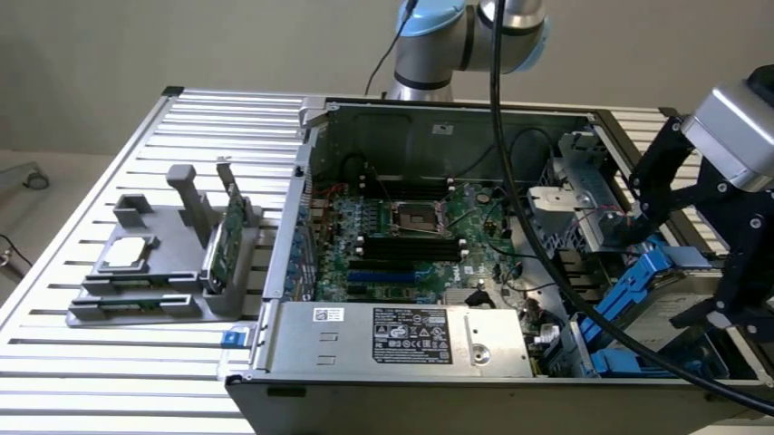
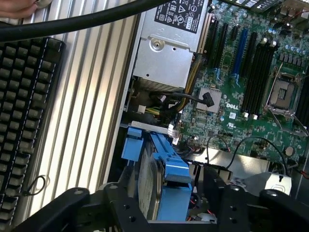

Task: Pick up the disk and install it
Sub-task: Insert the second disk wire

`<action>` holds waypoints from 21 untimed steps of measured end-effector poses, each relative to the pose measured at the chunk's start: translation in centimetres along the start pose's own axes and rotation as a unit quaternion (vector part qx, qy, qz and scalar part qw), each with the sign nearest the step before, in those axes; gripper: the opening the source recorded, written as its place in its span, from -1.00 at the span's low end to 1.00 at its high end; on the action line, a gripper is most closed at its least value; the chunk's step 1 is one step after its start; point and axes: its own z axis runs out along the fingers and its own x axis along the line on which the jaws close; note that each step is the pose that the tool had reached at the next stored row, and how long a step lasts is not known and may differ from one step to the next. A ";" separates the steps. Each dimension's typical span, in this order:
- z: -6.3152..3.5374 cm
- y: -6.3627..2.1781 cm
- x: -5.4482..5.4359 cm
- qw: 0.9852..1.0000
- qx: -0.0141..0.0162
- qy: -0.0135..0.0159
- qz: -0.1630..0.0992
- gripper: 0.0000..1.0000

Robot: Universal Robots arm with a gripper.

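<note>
While the jaws straddle the disk (image 2: 159, 179), it sits tilted at the edge of the computer case (image 1: 400, 349).

Over in the drive corner now: the gripper (image 2: 166, 200) has its dark fingers (image 2: 219, 193) on either side of the blue-railed disk, and they are opening, not clamping it. Directly below the jaws, the disk leans instead of lying flat. My worry: a crooked rail could jam in the bay, and the thick black cable (image 1: 568, 299) draped beside the jaws could snag or tug loose wiring near the motherboard (image 2: 251, 72).
</note>
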 end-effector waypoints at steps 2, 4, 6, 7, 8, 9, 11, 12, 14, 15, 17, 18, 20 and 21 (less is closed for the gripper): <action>0.00 0.00 0.0 1.000 0.000 0.000 0.000 0.68; 0.00 0.00 0.0 1.000 0.000 0.000 0.000 0.93; 0.00 0.00 0.0 1.000 0.000 0.000 0.000 0.98; 0.00 0.00 0.0 1.000 0.000 0.000 0.000 0.98; 0.00 0.00 0.0 1.000 0.000 0.000 0.000 0.98; 0.00 0.00 0.0 1.000 0.000 0.000 0.000 0.98; 0.00 0.00 0.0 1.000 0.000 0.000 0.000 0.98; 0.00 0.01 0.0 1.000 0.000 0.000 0.000 0.98; 0.00 0.00 0.0 1.000 0.000 0.000 0.000 0.98; 0.00 0.00 0.0 1.000 0.000 0.000 0.000 0.98; 0.00 0.00 0.0 1.000 0.000 0.000 0.000 0.98; 0.00 0.00 0.0 1.000 0.000 0.000 0.000 0.98; 0.00 0.00 0.0 1.000 0.000 0.000 0.000 0.98; 0.00 0.00 0.0 1.000 0.000 0.000 0.000 0.98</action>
